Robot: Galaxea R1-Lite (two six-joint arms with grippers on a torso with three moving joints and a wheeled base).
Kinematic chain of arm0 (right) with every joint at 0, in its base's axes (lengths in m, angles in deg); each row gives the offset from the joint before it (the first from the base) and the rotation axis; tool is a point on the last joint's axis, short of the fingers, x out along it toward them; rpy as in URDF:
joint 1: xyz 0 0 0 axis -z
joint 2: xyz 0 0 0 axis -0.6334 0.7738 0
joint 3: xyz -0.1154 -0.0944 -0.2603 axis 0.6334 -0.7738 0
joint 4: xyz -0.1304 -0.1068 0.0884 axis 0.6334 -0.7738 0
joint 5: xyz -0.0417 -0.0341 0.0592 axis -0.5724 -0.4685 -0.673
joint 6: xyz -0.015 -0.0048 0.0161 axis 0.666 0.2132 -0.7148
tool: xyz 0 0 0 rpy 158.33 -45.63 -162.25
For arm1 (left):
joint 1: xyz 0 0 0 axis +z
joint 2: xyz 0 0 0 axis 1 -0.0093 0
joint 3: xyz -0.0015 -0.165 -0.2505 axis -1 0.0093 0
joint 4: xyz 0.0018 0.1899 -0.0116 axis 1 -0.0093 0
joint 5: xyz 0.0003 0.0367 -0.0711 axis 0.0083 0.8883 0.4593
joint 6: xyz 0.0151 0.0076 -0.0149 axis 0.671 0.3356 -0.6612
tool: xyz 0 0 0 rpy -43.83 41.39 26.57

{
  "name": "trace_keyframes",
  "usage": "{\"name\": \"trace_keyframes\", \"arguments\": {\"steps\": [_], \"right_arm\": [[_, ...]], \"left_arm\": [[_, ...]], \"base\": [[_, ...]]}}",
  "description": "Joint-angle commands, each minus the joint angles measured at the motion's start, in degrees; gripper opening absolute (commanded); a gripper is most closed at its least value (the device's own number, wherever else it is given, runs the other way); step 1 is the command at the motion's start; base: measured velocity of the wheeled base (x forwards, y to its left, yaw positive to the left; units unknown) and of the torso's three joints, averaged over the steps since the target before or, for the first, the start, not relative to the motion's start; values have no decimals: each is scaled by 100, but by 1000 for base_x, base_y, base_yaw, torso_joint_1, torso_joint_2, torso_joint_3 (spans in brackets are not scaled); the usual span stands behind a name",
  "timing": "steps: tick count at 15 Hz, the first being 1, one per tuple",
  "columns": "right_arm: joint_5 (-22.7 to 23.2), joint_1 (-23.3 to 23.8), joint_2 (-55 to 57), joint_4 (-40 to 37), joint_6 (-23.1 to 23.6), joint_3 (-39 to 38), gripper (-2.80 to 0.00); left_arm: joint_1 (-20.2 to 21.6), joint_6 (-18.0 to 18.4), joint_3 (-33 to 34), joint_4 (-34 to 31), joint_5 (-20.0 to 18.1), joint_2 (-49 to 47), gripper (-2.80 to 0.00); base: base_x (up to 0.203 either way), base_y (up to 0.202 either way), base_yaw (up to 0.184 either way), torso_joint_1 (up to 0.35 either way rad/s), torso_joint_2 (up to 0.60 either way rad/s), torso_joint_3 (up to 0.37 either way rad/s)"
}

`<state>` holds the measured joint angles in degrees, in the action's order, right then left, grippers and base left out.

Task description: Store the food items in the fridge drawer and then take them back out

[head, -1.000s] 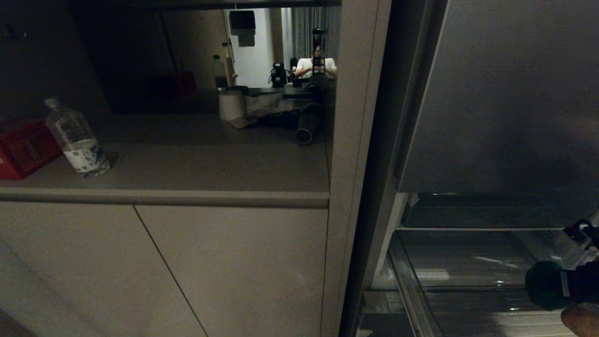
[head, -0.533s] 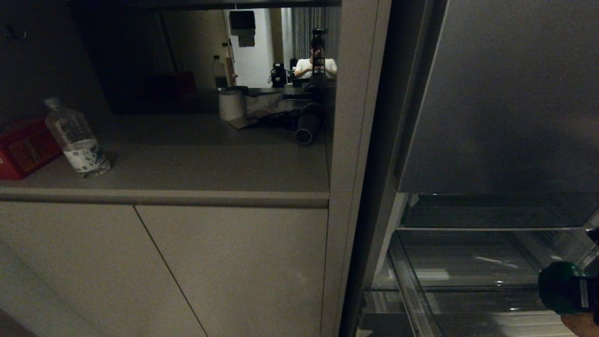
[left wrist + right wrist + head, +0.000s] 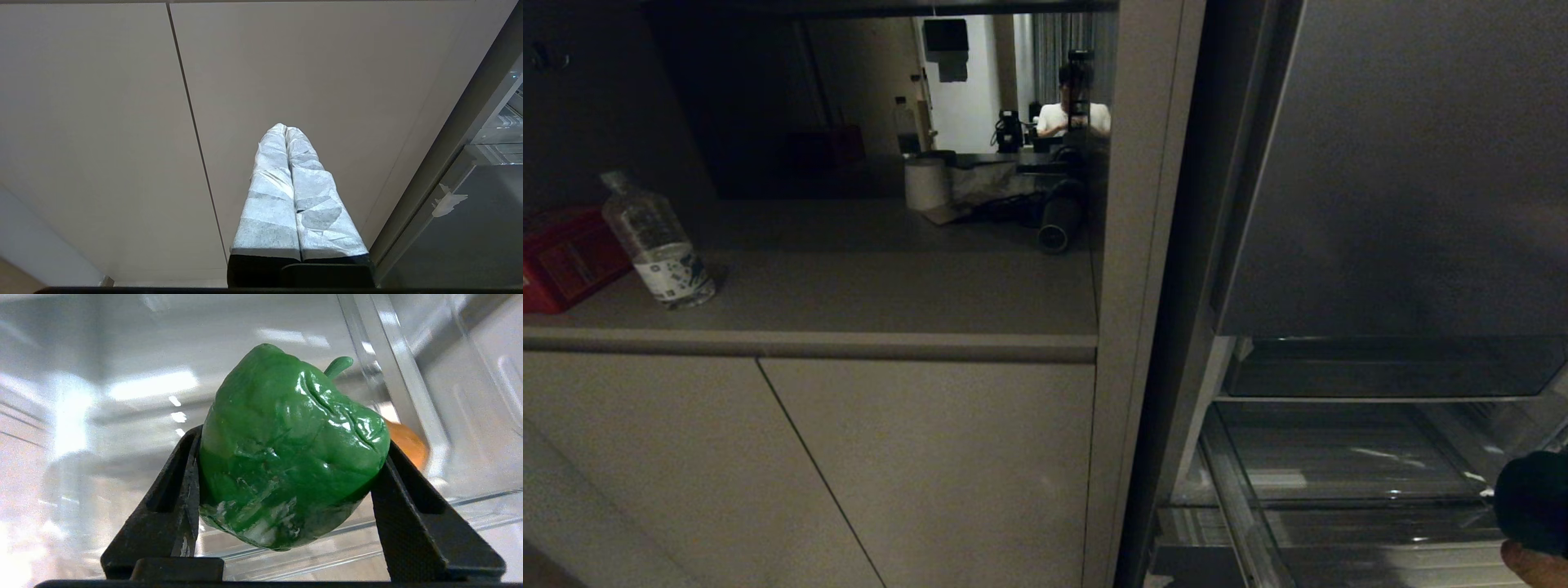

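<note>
Bell pepper (image 3: 292,457): glossy dark green, lumpy, short stem (image 3: 338,365) pointing away from the wrist; clamped across its broad middle between the two black fingers (image 3: 173,502) of the right gripper (image 3: 286,486), over the clear-plastic fridge drawer (image 3: 122,416). Handling, as judged: light; shiny skin likely slick, so a hold across the widest part with a flat pad on each flank suits it better than the stem, which looks too thin to bear a pinch; creased surface suggests some give, so moderate squeeze only. Potato (image 3: 406,443): tan-orange, partly hidden behind the pepper, lying in the drawer by its clear wall; probably heavier and rougher, an easier grip. In the head view the pepper shows as a dark round shape (image 3: 1534,502) at the right edge above the drawer's clear floor (image 3: 1339,465). Left gripper (image 3: 286,134): wrapped fingers pressed together, holding nothing, parked facing the pale cabinet door (image 3: 102,122). Counter (image 3: 849,286): water bottle (image 3: 658,241), paper roll (image 3: 927,184).
</note>
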<state>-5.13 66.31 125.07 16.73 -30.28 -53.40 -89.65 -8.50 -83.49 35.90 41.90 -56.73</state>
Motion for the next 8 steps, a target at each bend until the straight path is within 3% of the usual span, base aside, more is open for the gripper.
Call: {"name": "trace_keyframes", "arguments": {"steps": [1,5,8], "right_arm": [[-76,-468,-1230,2,-350,-204,-280],[-706,-1563,-2989,-12,-697,-654,-280],[-1138,-2086,-4158,-4,-753,-1187,-280]], "left_arm": [[1,-1,1,-1,0,-7,-280],[1,-1,1,-1,0,-7,-280],[1,-1,1,-1,0,-7,-280]], "base": [[0,0,0,0,0,0],[0,0,0,0,0,0],[0,0,0,0,0,0]]}}
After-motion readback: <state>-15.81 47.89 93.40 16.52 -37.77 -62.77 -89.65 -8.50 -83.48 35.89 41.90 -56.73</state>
